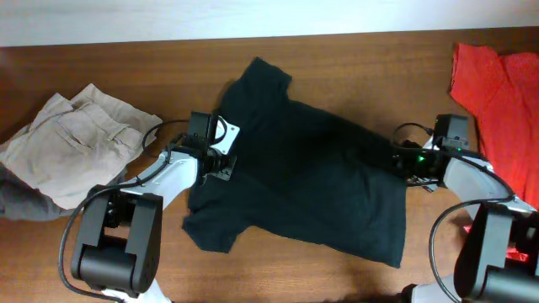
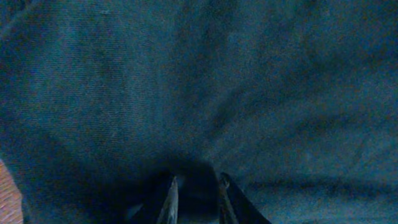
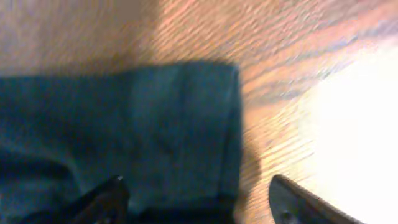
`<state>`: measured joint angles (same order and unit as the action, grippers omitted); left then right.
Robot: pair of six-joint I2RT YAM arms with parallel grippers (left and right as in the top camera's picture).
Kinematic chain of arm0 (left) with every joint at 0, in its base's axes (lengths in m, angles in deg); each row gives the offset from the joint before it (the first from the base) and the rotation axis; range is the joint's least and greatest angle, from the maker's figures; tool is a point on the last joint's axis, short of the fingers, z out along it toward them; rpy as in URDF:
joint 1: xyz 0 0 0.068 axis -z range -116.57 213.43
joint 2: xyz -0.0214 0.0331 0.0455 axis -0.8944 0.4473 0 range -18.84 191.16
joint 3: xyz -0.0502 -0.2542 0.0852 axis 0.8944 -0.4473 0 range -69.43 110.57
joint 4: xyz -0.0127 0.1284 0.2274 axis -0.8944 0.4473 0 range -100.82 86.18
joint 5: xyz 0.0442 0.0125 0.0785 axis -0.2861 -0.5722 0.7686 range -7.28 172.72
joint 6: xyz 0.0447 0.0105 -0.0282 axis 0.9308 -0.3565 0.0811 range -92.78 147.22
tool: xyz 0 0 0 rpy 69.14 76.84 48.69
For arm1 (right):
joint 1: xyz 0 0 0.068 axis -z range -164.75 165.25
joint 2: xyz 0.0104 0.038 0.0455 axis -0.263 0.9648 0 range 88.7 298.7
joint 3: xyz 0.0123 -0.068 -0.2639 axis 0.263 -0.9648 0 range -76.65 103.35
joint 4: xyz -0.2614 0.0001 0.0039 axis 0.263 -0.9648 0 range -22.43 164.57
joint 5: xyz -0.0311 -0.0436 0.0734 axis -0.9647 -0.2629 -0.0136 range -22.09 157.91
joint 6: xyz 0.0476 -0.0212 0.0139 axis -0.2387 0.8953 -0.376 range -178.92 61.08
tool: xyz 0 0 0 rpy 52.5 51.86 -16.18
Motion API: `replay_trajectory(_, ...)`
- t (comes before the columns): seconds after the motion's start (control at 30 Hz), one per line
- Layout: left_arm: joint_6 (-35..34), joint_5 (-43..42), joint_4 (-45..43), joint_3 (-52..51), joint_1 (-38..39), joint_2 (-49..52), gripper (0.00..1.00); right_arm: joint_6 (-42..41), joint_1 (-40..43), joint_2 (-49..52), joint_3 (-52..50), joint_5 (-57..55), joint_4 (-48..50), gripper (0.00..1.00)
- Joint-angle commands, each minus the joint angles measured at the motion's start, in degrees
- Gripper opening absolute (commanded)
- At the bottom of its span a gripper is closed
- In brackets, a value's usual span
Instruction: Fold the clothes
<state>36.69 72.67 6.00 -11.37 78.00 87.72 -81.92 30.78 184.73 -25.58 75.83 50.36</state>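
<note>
The clothes, one black T-shirt (image 1: 303,181), lie spread and rumpled across the middle of the wooden table. My left gripper (image 1: 219,162) sits at the shirt's left edge. In the left wrist view its fingers (image 2: 171,198) stand close together with a bunched fold of the dark fabric (image 2: 199,81) pinched between them. At the shirt's right edge is my right gripper (image 1: 402,160). The right wrist view shows that gripper (image 3: 196,185) open wide. A hemmed edge of the shirt (image 3: 180,124) lies flat between and ahead of its fingers, with nothing gripped.
Beige trousers (image 1: 76,139) are heaped at the left over a grey garment (image 1: 17,202). A bright red garment (image 1: 501,93) lies at the far right. Bare wooden table (image 1: 278,269) runs along the front edge, and more of it (image 3: 273,68) shows beside the shirt's hem.
</note>
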Motion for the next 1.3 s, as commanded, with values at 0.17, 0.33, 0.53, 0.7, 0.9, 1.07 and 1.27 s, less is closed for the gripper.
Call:
replay_trajectory(0.17, 0.92, 2.19, 0.2, 0.37, 0.02, 1.86, 0.22, 0.74, 0.33, 5.4, 0.59, -0.74, 4.96, 0.53)
replay_trajectory(0.33, 0.94, 2.86, 0.42, 0.37, 0.02, 1.86, 0.22, 1.6, 0.35, 7.98, 0.61, -3.19, 9.64, 0.06)
replay_trajectory(0.53, 0.94, 3.89, 0.59, 0.37, 0.02, 1.86, 0.22, 3.13, 0.72, 8.13, 1.49, -11.43, 17.05, 0.04)
replay_trajectory(0.7, 0.94, 3.89, 0.87, 0.37, 0.02, 1.86, 0.22, 3.28, 2.78, 8.13, 4.33, -11.02, 23.87, 0.04)
replay_trajectory(0.9, 0.94, 3.91, 0.94, 0.37, 0.02, 1.86, 0.23, 4.9, 2.97, 8.11, 7.87, -7.8, 21.51, 0.73)
replay_trajectory(1.07, 0.94, 3.89, 0.13, 0.57, 0.02, 1.84, 0.46, 5.73, 2.97, 7.23, 12.68, -0.07, 10.23, 0.82)
replay_trajectory(1.27, 0.92, 3.63, 2.97, 5.73, 0.02, -0.09, 0.5, 5.66, 2.8, 4.7, 16.76, 10.78, -6.29, 0.65)
